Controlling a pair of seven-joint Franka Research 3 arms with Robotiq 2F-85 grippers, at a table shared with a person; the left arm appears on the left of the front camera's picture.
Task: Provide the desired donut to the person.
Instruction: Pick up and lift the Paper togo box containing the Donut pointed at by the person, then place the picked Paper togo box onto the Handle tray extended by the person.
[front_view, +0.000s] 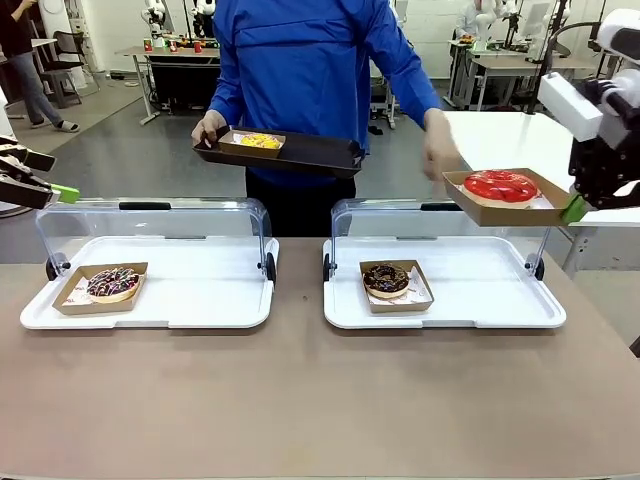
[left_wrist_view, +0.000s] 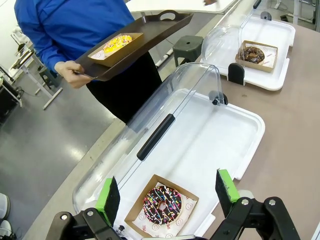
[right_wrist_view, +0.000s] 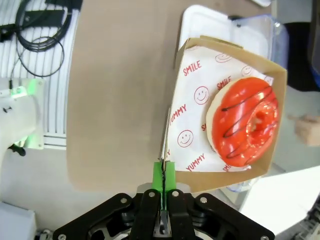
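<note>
Across the wide brown table (front_view: 300, 400), at twelve o'clock, stands the person in the bright blue zip jacket (front_view: 300, 60). On the table lie two white plastic trays with their clear lids up. The left white tray (front_view: 200, 290) is at eight o'clock and the right white tray (front_view: 480, 300) at four o'clock, one chocolate donut boxed in each.

The person balances a dark rectangular serving tray (front_view: 310, 152) with a yellow-iced donut (front_view: 258, 141) already on it.

Now the one that matters: the open brown cardboard carton (front_view: 470, 208) is held in the air above the right white tray's far edge. The red-glazed donut (front_view: 500, 185) sits flat inside it (the desired one, I'd judge).

The right hand (front_view: 573, 208) is clamped tight on the carton's thin wall, pads pressed together over the cardboard in its wrist view. From that hand the carton runs out towards nine o'clock, its long side pointing at the person.

The person's free hand (front_view: 437, 150), blurred, is at ten o'clock of the carton, just beside its far corner. The serving tray is farther out along that line, so the right arm is plainly the nearer one for the handover.

The left hand (left_wrist_view: 167, 190) hangs with fingers wide apart above the sprinkled donut, gripping nothing.
</note>
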